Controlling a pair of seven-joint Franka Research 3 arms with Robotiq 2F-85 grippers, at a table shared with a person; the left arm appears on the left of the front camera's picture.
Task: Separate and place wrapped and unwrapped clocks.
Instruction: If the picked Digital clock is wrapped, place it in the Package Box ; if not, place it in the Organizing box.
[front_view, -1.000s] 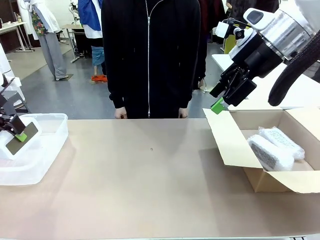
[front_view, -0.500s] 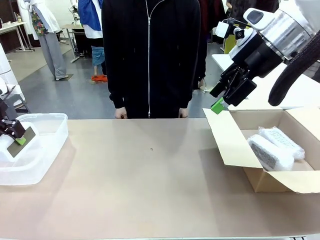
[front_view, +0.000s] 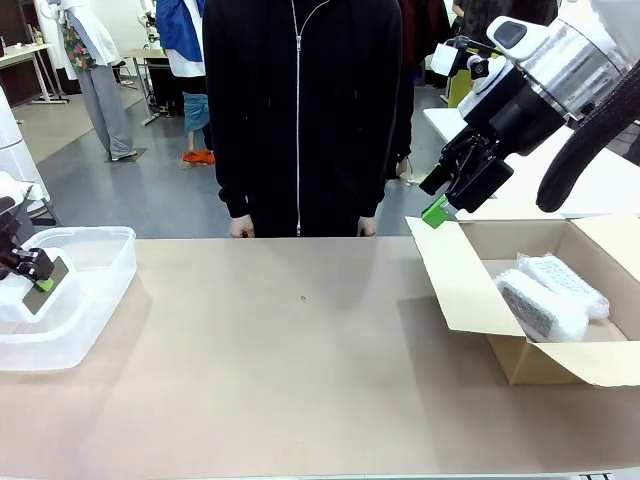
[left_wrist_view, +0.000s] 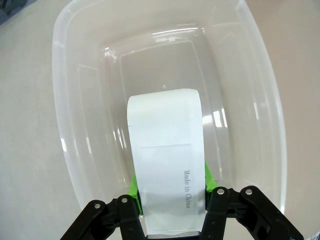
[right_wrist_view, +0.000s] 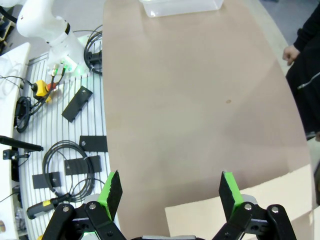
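Clamped on the bare white clock (left_wrist_view: 167, 165), the left gripper (left_wrist_view: 170, 207) has a green pad pressed to each side of the white casing. In the left wrist view the clock's long axis runs straight away from the fingers, its rounded far end pointing down into the clear plastic tub (left_wrist_view: 250, 65); small print runs lengthwise along the white back. In the front view the left gripper (front_view: 40, 280) holds the clock (front_view: 50, 275) tilted over the tub (front_view: 100, 275) at the table's left edge, dark face turned up and toward the middle of the table. Whether the clock's lower end touches the tub floor cannot be told.

Across the table, the two bubble-wrapped bundles (front_view: 550, 295) lie side by side and touching in the open cardboard box (front_view: 455, 290) at the right, their long axes slanting from upper left to lower right in the front view. Above the box's far left corner hangs the right gripper (front_view: 440, 200), jaws wide apart and holding nothing; its green pads (right_wrist_view: 230, 192) stand well apart in the right wrist view. A person (front_view: 300, 110) in a black zipped jacket stands at the far side of the tan table (front_view: 300, 370), hands at its edge.
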